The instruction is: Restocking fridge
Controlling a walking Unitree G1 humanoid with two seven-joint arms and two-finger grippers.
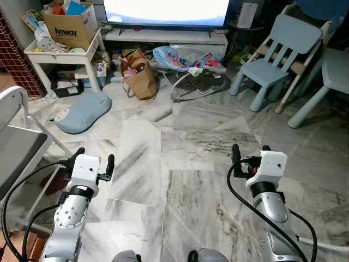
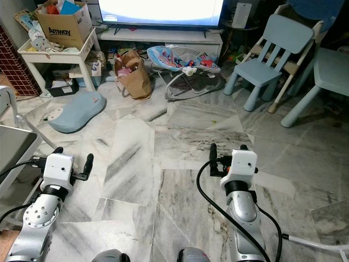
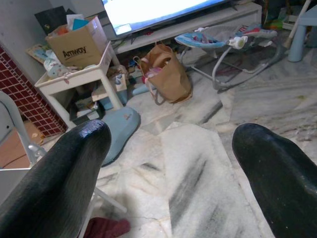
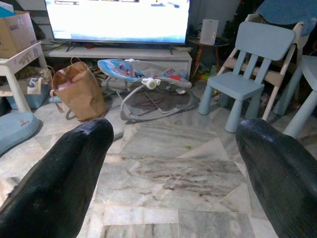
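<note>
Both end effectors, left (image 1: 93, 160) and right (image 1: 250, 154), hang spread wide, empty, above marble floor (image 1: 185, 136).

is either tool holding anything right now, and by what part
Nothing is held. The left tool and the right tool both hang open over the bare marble floor, with only floor showing between their fingers.

My arms were silver, jointed cylinders, each capped by a white boxy wrist block. Black cables looped alongside them. My left gripper (image 1: 94, 158) and right gripper (image 1: 250, 153) each carried two long, rounded black fingers (image 3: 54, 183).
</note>
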